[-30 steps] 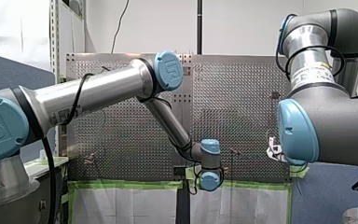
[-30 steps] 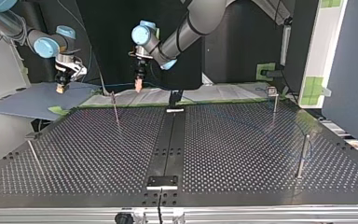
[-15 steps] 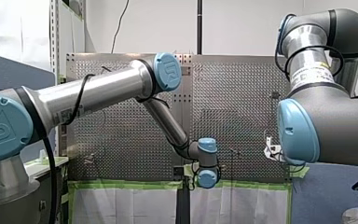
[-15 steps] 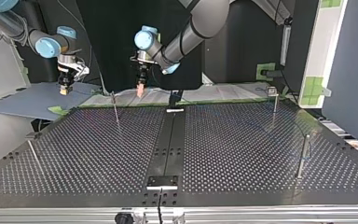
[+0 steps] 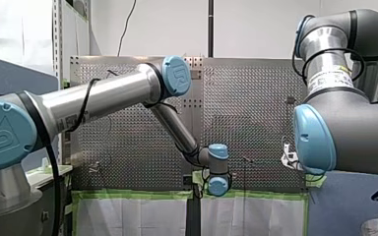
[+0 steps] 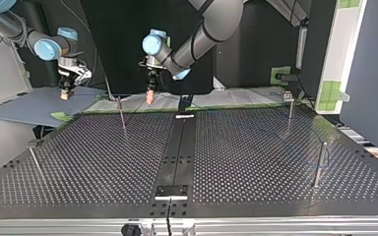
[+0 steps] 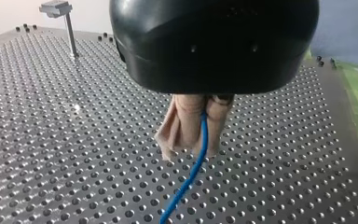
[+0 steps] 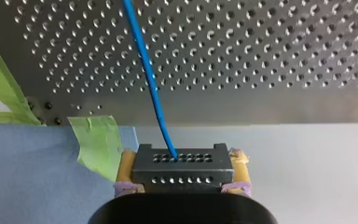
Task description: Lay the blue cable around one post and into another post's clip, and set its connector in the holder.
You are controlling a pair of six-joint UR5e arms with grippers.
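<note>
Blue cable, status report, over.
Left end effector shut on thin blue cable. Right end effector shut on black perforated connector block. Thin metal post between them in top view, contact unclear.

The blue cable runs across the right half of the table (image 6: 256, 147) in the top view and a gripper could snag it there — only thin posts stand up from the table: a far post (image 6: 122, 114) near my left gripper (image 6: 149, 97), a left post (image 6: 34, 158) and a right post (image 6: 320, 164) toward the near side, and a capped post (image 6: 289, 104) in the far right corner. The cable (image 7: 193, 163) pinched in my left gripper runs to the plug (image 8: 181, 163) clamped in my right gripper (image 6: 65, 93), a blue line barring the far edge. A flat holder (image 6: 171, 191) sits low at the near edge's middle.
</note>
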